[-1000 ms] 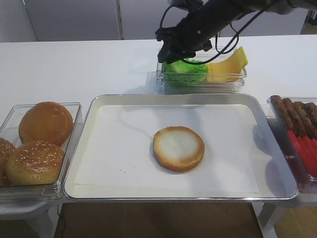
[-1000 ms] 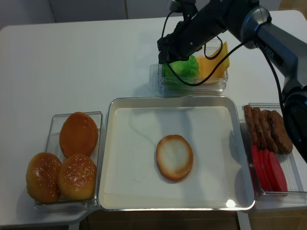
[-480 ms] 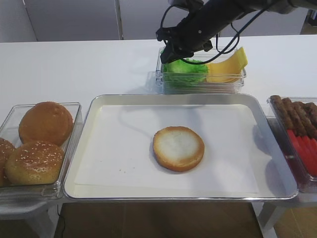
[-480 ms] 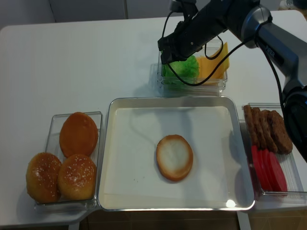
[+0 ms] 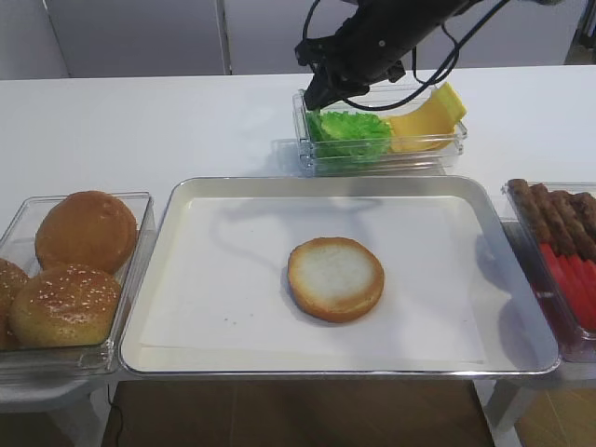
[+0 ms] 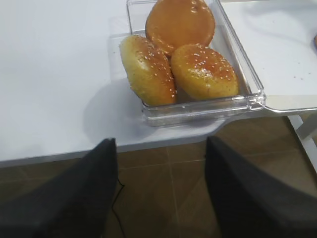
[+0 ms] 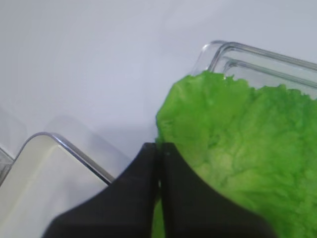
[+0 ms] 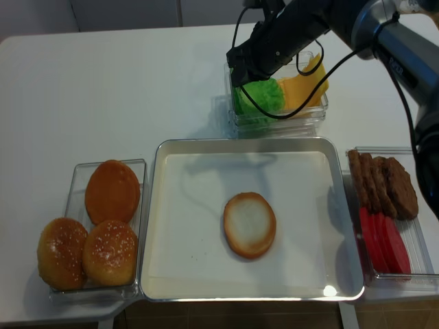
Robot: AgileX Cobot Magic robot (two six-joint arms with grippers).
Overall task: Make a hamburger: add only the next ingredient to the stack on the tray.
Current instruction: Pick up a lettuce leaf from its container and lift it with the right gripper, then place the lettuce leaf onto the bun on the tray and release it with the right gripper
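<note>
The lettuce leaf [image 5: 352, 128] [image 7: 237, 148], bright green and frilly, sits in a clear tub [image 5: 382, 160] behind the tray. My right gripper [image 5: 315, 98] [image 7: 159, 148] is shut on the leaf's left edge, just above the tub; green shows between the closed fingers. The stack is a single bun bottom [image 5: 335, 277] [image 8: 250, 225], pale face up, in the middle of the silver tray [image 5: 326, 182]. My left gripper [image 6: 161, 153] hangs open and empty over the floor, off the table's front edge.
Yellow cheese [image 5: 428, 121] shares the tub with the lettuce. A clear tub of sesame buns [image 5: 70, 270] [image 6: 181, 54] stands left of the tray. Sausage patties [image 5: 559, 219] and tomato slices [image 5: 573, 284] lie in a tub on the right.
My right gripper has closed on the lettuce's edge and risen a little; the leaf now stands higher and more exposed in its tub. Nothing else has moved.
</note>
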